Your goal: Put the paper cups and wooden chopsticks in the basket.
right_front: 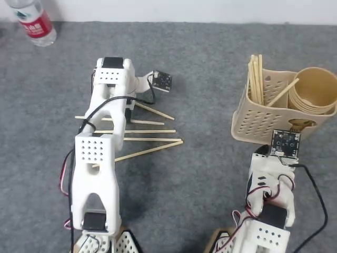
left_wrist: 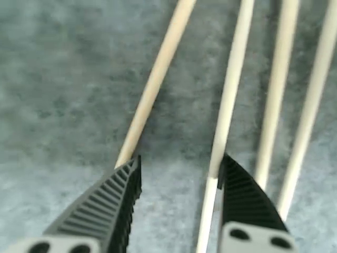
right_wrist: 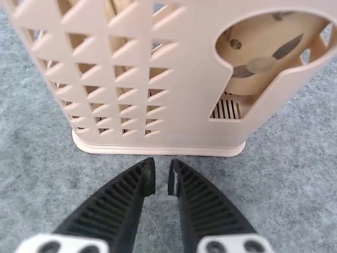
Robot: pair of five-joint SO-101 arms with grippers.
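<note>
My right gripper (right_wrist: pixel 160 179) is nearest me, at about 5 o'clock on the table. Its jaws are closed to a sliver with nothing between them, and its nose is just short of the basket (right_wrist: pixel 158 105) wall. My left gripper (left_wrist: pixel 179 168) hangs low over the loose chopsticks (right_front: pixel 152 132), jaws open and empty. In the left wrist view one chopstick (left_wrist: pixel 152 89) ends right at a fingertip. A second chopstick (left_wrist: pixel 230 89) runs close along the inner face of the other finger, so I judge that one the easier to pinch.

From above, the loose ones lie fanned on the grey carpet (right_front: pixel 210 200) at about 9 o'clock. Their long axes run roughly along the 3-to-9 line, well apart from the basket. The left arm is plainly the nearer one, so this pick is its job.

Farther out, at 2 o'clock, the basket holds the stacked cups (right_front: pixel 315 89) and several upright chopsticks (right_front: pixel 256 79). A bottle (right_front: pixel 34 23) stands at 11 o'clock.
</note>
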